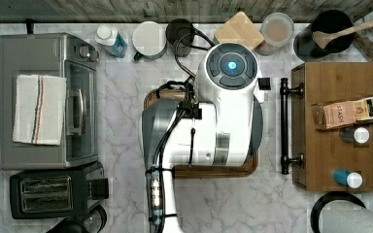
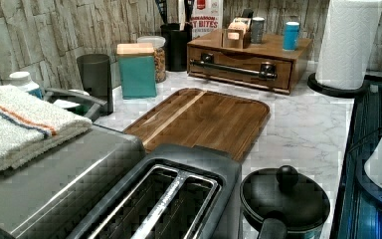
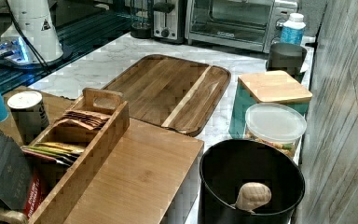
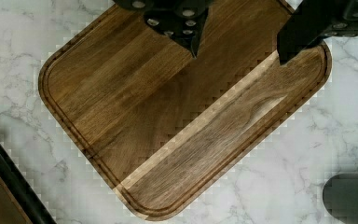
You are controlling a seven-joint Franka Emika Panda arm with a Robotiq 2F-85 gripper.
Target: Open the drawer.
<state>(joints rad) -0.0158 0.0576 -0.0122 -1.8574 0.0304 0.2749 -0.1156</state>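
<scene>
The drawer (image 2: pixel 229 56) is a brown wooden front in a low box at the back of the marble counter, and it sits flush and closed. Its long black bar handle (image 2: pixel 234 68) rests on two posts. In the top view the handle (image 1: pixel 284 126) runs along the box's left side, just right of my white arm (image 1: pixel 213 126). My gripper (image 4: pixel 240 49) hangs open above the cutting board (image 4: pixel 177 116), nothing between its black fingertips (image 4: pixel 196 44). The handle (image 4: pixel 9 179) shows off to one side of the gripper, well apart from it.
A tea box (image 3: pixel 74 140) and small cans (image 2: pixel 291 35) stand on the drawer box's top. A paper towel roll (image 2: pixel 348 40), teal canister (image 2: pixel 137 69), black utensil holder (image 3: pixel 249 186), toaster oven (image 1: pixel 48 97), toaster (image 1: pixel 53 194) and a lidded pot (image 2: pixel 283 199) ring the counter.
</scene>
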